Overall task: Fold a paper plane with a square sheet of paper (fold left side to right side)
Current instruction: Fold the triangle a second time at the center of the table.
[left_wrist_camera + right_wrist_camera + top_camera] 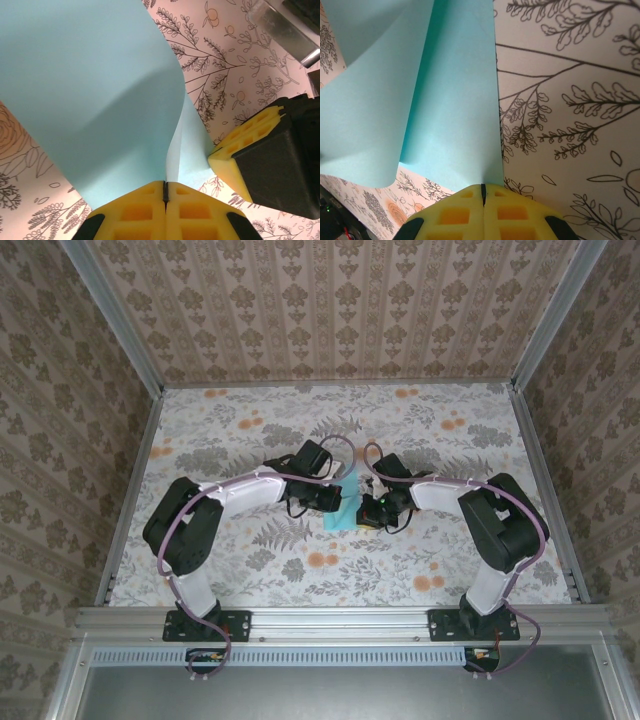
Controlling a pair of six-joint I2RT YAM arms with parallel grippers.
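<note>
Here the square sheet of paper point(90, 90) lies just ahead of both sets of jaws, the left gripper point(165, 192) closed on its lifted, curling flap and the right gripper point(482, 192) closed on the edge lying flat on the worktop point(570, 100), so the flap likely has to swing across toward the right jaws.

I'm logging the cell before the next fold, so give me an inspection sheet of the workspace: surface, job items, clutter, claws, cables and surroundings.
Surface: floral-print table, flat, no spills seen.
Job's things: light-blue square sheet of paper between the arms, one side lifted and curling over.
Clutter: nothing seen.
Claws: left claw shut on the sheet; right claw shut on the sheet's edge.
Cables: purple cables run along both arms, looping near the wrists.
Surroundings: patterned walls; aluminium frame at the near edge.
</note>
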